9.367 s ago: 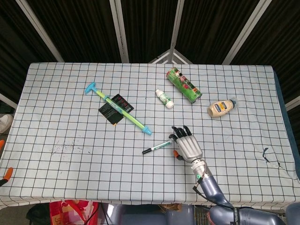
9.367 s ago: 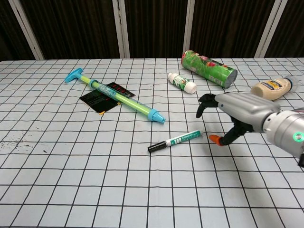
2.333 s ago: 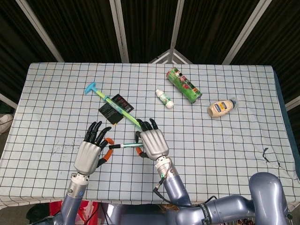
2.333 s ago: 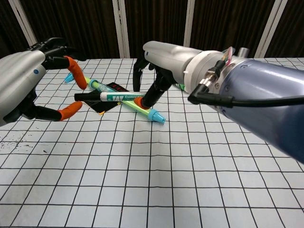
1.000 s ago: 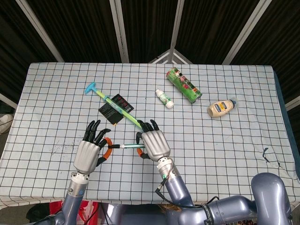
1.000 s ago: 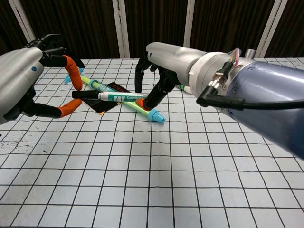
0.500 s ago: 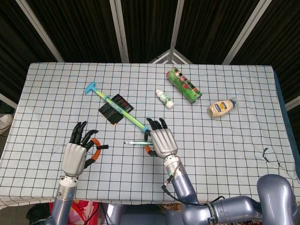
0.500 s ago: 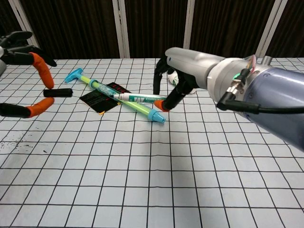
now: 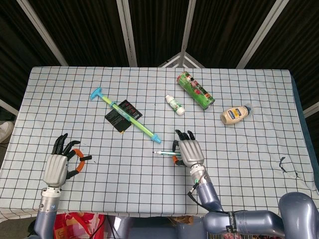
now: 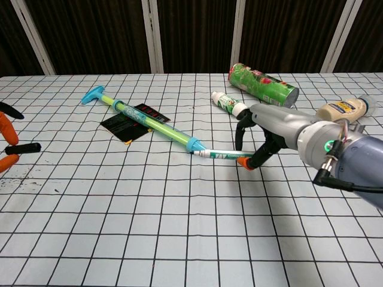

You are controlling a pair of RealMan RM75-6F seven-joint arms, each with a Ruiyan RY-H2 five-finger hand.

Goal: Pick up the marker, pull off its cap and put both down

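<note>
Black cap (image 10: 23,147) pinched in left hand (image 9: 59,165) at worktop's (image 9: 249,164) near-left — uncapped marker (image 10: 222,154) grasped by right hand (image 9: 188,151) fingers (image 10: 244,163), low over worktop centre, tip just beside blue syringe (image 10: 149,122) end.

Chest view: left hand (image 10: 5,146) cut off at frame edge; marker (image 10: 221,154) rear end hidden, probably within right hand (image 10: 258,143) fingers.
</note>
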